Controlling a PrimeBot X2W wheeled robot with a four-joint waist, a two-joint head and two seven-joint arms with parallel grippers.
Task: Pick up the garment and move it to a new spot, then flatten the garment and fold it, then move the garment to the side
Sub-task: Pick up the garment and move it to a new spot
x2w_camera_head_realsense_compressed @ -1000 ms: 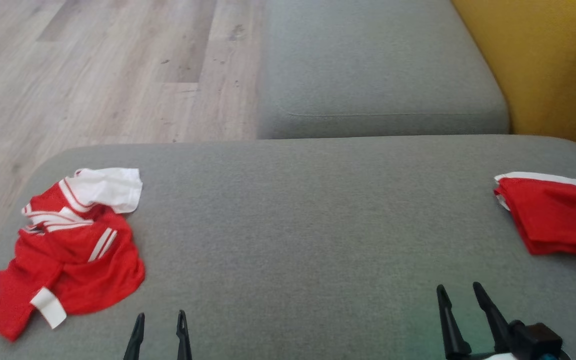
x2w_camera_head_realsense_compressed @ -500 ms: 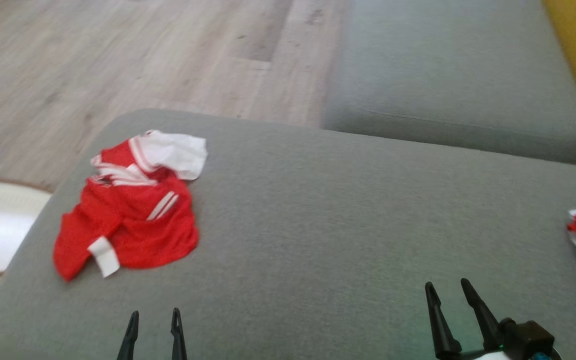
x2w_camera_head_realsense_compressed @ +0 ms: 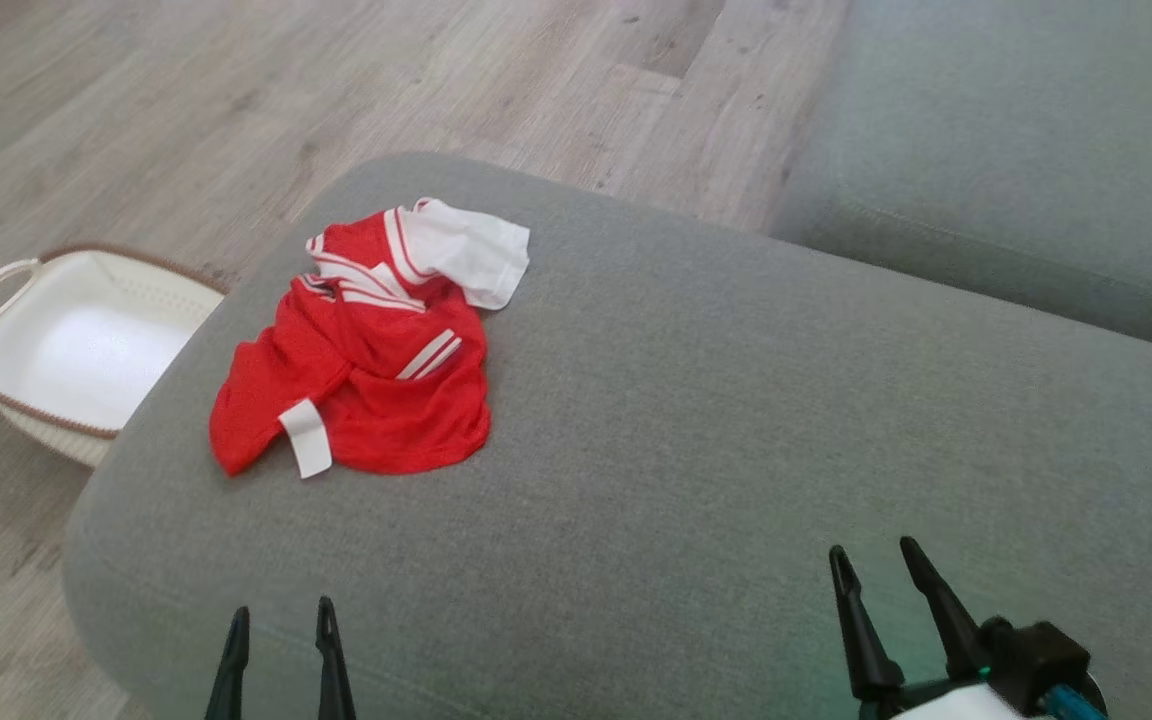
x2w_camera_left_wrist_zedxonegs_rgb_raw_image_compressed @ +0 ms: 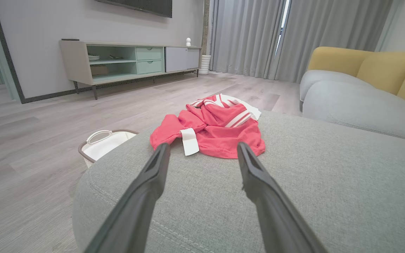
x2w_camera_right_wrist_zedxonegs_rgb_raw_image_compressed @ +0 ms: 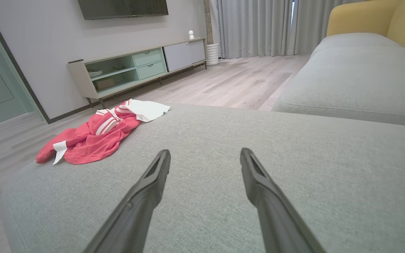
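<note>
One red-and-white garment (x2w_camera_head_realsense_compressed: 366,350) lies crumpled on the far-left part of a grey cushion (x2w_camera_head_realsense_compressed: 736,420), well short of both grippers. A white sleeve is flung out on its far-right side, and one white cuff band shows at its near edge. Nothing is touching it.

Two grippers hang over the cushion's near edge, four dark fingers in all. The left gripper (x2w_camera_head_realsense_compressed: 281,606) sits at the near left with its jaws spread and nothing between them. In its wrist view the garment lies straight ahead, beyond the two fingertips and apart from them. The right gripper (x2w_camera_head_realsense_compressed: 871,546) sits at the near right, jaws likewise spread and empty, with bare grey fabric under it. In its wrist view the garment lies well off to the left.

One white basket (x2w_camera_head_realsense_compressed: 66,350) with a brown rim and a loop handle stands on the wooden floor (x2w_camera_head_realsense_compressed: 236,100), just left of the cushion. Its far-left part shows and is empty, while its near-right corner is hidden behind the cushion's edge. One grey sofa seat (x2w_camera_head_realsense_compressed: 1016,150) runs along the far right, with a strip of floor between it and the cushion's far-left corner.

The wrist views take in the room beyond: one low cabinet (x2w_camera_left_wrist_zedxonegs_rgb_raw_image_compressed: 118,63) with two pale green drawers against the far wall, grey curtains (x2w_camera_left_wrist_zedxonegs_rgb_raw_image_compressed: 258,35) to its right, one dark screen (x2w_camera_right_wrist_zedxonegs_rgb_raw_image_compressed: 121,7) above it, and yellow backrests (x2w_camera_left_wrist_zedxonegs_rgb_raw_image_compressed: 381,66) behind the sofa seat.
</note>
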